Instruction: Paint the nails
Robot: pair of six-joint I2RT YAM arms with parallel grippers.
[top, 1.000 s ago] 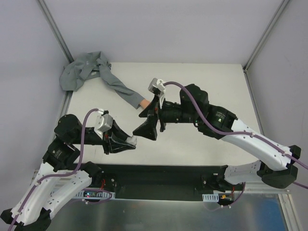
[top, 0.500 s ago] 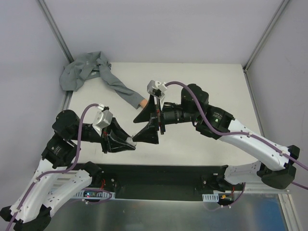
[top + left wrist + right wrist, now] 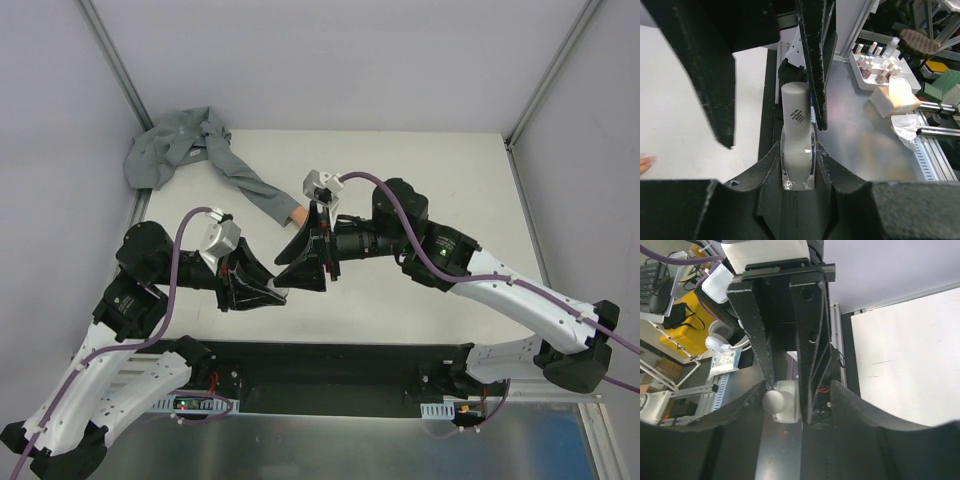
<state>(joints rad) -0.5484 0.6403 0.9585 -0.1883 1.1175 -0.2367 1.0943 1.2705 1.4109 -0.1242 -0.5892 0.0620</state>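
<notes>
A white table (image 3: 430,170) is seen from above. A grey sleeve (image 3: 240,180) is laid across its back left corner, bunched at the far end, and a small peach mannequin hand (image 3: 297,214) is shown at its open end. The long axis of sleeve and hand is set on a diagonal, from the back left toward the near right, with the fingertips pointed toward the middle of the table. The nails cannot be made out at this size. The hand is found just beside the right gripper (image 3: 288,272).

A white bottle (image 3: 798,160) is pinched at its base by the left gripper (image 3: 272,292), whose jaws are pressed against both its sides. Its tall cap (image 3: 794,102) is pointed away from that gripper, in between the right gripper's jaws. Those jaws are spread on either side of the cap: one finger (image 3: 816,65) is seen just beside it, the other well apart from it.

Only from the left wrist are the cap's printed label and a sliver of peach fingertip (image 3: 645,161) at the left edge shown. Only from the right wrist is the cap's rounded end seen head-on. The whole sleeve is given by the overhead view alone.
</notes>
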